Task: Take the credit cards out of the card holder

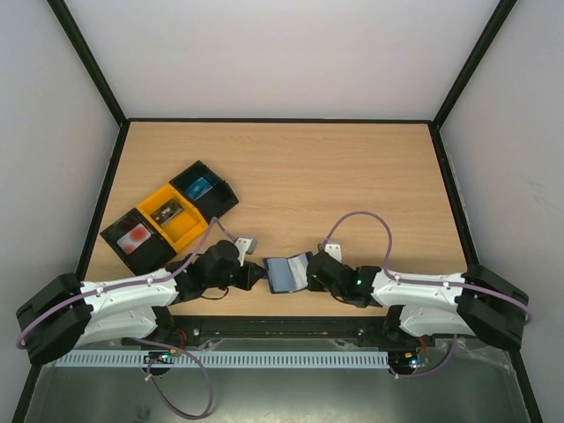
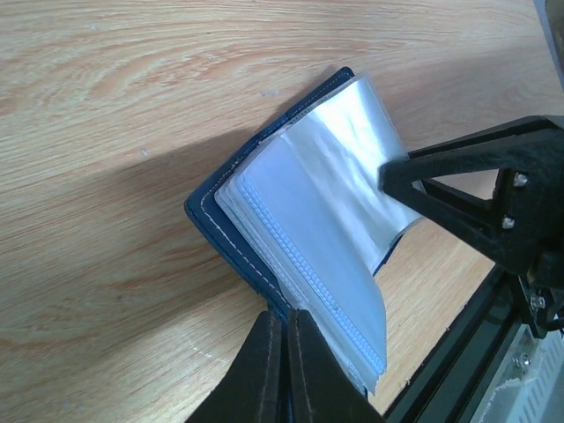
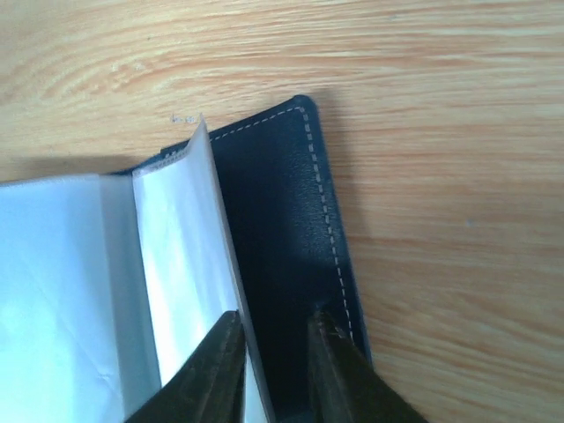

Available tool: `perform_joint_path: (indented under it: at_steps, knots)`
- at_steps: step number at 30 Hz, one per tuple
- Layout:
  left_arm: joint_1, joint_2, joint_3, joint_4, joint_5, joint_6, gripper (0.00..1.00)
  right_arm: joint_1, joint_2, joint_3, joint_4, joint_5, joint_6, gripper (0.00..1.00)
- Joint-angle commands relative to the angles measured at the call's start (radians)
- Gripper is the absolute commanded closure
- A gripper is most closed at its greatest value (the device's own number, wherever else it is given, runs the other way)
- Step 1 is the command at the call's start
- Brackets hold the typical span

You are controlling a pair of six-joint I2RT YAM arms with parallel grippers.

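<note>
from above: card holder lies open on the table, right between left gripper and right gripper, both at its edges. tray boxes sit well beyond the left gripper, apart from it.
left wrist: left gripper fingers pressed together, pinching the navy cover's near edge. clear sleeves fan up just past the tips, and the right gripper's finger touches the top sleeve.
right wrist: right gripper jaws narrow with a slim gap showing, navy cover between them, one sleeve against one finger. can't tell if it actually bites.
</note>
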Motion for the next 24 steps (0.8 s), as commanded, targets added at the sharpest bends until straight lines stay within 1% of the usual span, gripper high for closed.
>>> perform_joint_path:
  at_steps: [1, 2, 3, 7, 11, 13, 15, 20, 24]
  knots:
    - [0.0, 0.003, -0.001, 0.021, 0.043, 0.043, 0.97, 0.007, -0.087, -0.027, -0.058, 0.031, 0.057, 0.75]
    - [0.0, 0.002, 0.0, 0.019, 0.04, 0.042, 0.97, 0.007, -0.099, -0.02, -0.072, 0.027, 0.051, 0.67]
    - [0.0, 0.001, 0.0, 0.018, 0.038, 0.041, 0.97, 0.007, -0.112, -0.003, -0.09, 0.023, 0.042, 0.63]
    - [0.0, 0.002, -0.001, 0.027, 0.04, 0.036, 0.97, 0.007, -0.177, 0.064, -0.121, -0.004, 0.007, 0.59]
    - [0.0, 0.011, 0.005, 0.026, 0.046, 0.037, 0.97, 0.007, -0.206, 0.087, -0.041, -0.087, -0.017, 0.55]
    - [0.0, 0.013, 0.006, 0.026, 0.048, 0.037, 0.97, 0.007, -0.192, 0.075, 0.046, -0.144, -0.021, 0.51]
    - [0.0, 0.015, 0.009, 0.025, 0.047, 0.037, 0.97, 0.008, -0.169, 0.072, 0.093, -0.18, -0.019, 0.49]
    - [0.0, 0.02, 0.014, 0.017, 0.041, 0.038, 0.97, 0.011, -0.096, 0.082, 0.141, -0.193, -0.017, 0.41]
    - [0.0, 0.021, 0.015, 0.013, 0.041, 0.038, 0.97, 0.018, -0.02, 0.083, 0.186, -0.217, -0.012, 0.38]
